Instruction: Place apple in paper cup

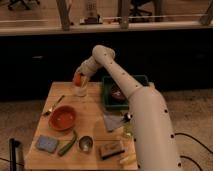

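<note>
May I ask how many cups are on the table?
2: the paper cup at the far edge, under the gripper holding the apple; the metal cup near the front. The arm may hide more.

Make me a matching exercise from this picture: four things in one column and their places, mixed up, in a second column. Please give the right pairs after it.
Things:
1. apple
2. red bowl
3. metal cup
4. blue sponge

Places:
A. table corner at the lower left of the picture
B. in the gripper, just above the paper cup
C. between the green vegetable and the brown block
D. left half of the table, beside the fork

Pairs: 1-B, 2-D, 3-C, 4-A
</note>
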Tool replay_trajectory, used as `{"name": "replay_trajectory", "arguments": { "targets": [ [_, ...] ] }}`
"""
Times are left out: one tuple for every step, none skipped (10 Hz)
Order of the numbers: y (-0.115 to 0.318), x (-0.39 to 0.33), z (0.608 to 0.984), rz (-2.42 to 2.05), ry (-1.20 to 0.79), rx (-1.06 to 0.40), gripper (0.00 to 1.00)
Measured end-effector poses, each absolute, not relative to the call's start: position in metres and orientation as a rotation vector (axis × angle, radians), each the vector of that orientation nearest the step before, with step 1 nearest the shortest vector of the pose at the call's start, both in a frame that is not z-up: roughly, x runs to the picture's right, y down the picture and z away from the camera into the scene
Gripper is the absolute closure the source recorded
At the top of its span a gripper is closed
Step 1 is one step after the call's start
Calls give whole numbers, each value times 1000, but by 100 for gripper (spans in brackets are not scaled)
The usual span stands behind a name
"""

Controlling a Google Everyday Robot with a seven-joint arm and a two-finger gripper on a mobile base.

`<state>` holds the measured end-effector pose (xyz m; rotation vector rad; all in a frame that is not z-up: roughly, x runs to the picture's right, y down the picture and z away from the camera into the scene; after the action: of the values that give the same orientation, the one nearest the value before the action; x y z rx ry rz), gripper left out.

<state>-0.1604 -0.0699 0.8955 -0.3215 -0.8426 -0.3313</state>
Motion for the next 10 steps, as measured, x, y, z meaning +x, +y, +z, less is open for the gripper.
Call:
{"name": "replay_trajectory", "arguments": {
  "targets": [
    [-71, -161, 895, -333, -842, -321, 37],
    [-71, -161, 894, -334, -841, -321, 26],
    [-71, -160, 894, -335, -841, -320, 21],
    [-71, -160, 893, -335, -840, -320, 20],
    [-72, -159, 892, -336, -839, -319, 20],
    [-72, -159, 891, -337, -838, -316, 20],
    [-72, -158, 889, -338, -836, -314, 20],
    [-73, -158, 887, -339, -835, -311, 20],
    [-73, -157, 886, -340, -834, -308, 20],
    [-73, -156, 884, -342, -832, -305, 20]
  ]
}}
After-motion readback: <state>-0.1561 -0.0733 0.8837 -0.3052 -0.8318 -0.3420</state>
